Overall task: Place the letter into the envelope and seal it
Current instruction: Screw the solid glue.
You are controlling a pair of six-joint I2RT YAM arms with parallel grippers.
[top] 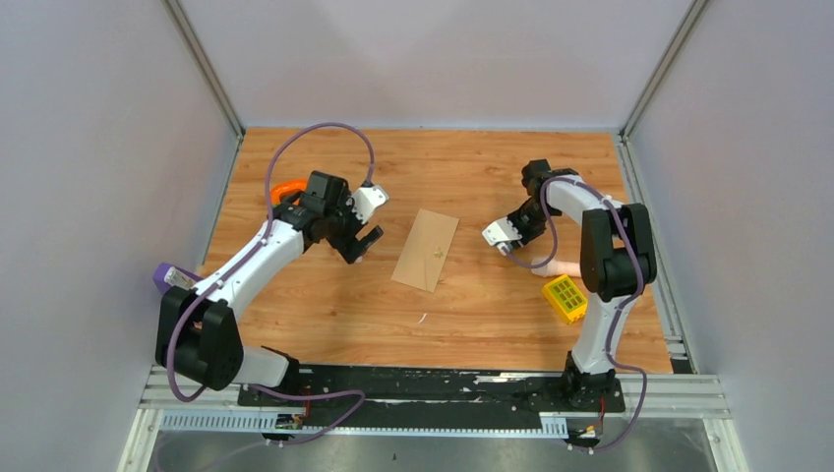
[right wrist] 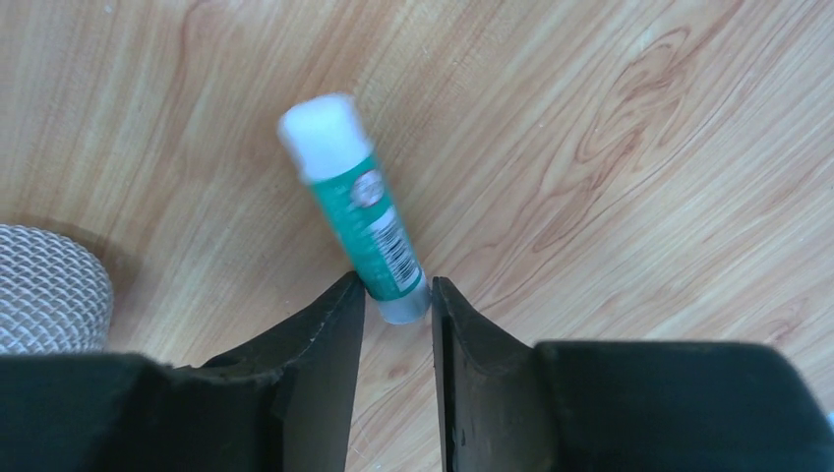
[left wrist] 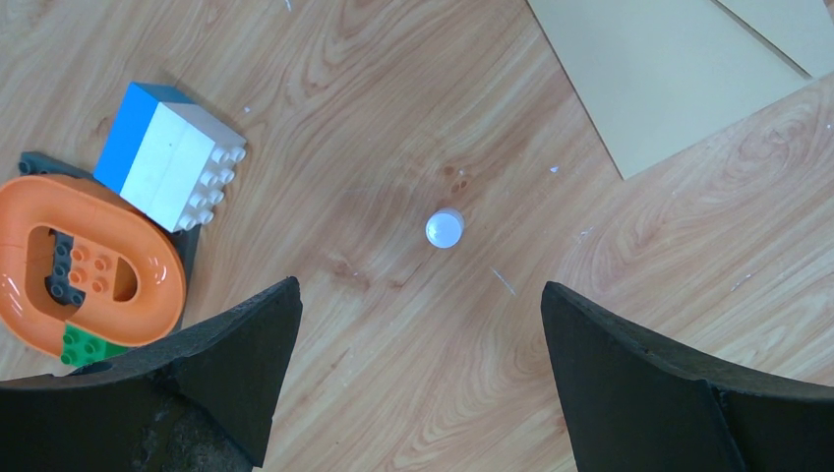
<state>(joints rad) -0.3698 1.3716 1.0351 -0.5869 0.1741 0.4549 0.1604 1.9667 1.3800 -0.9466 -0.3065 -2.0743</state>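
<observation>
Near right base: yellow block (top: 565, 298) on table (top: 492, 324). Right gripper (right wrist: 397, 295) clenched on base of green glue stick (right wrist: 359, 202), stick tilted, white tip pointing away. Left gripper (left wrist: 421, 295) released, jaws wide, over bare wood; small white cap (left wrist: 445, 228) lies just beyond. Envelope (top: 425, 249) flat mid-table between both grippers, touched by neither. Letter: cannot tell it apart from envelope. Far left: orange ring toy (left wrist: 89, 261) beside blue-white brick (left wrist: 172, 155)
</observation>
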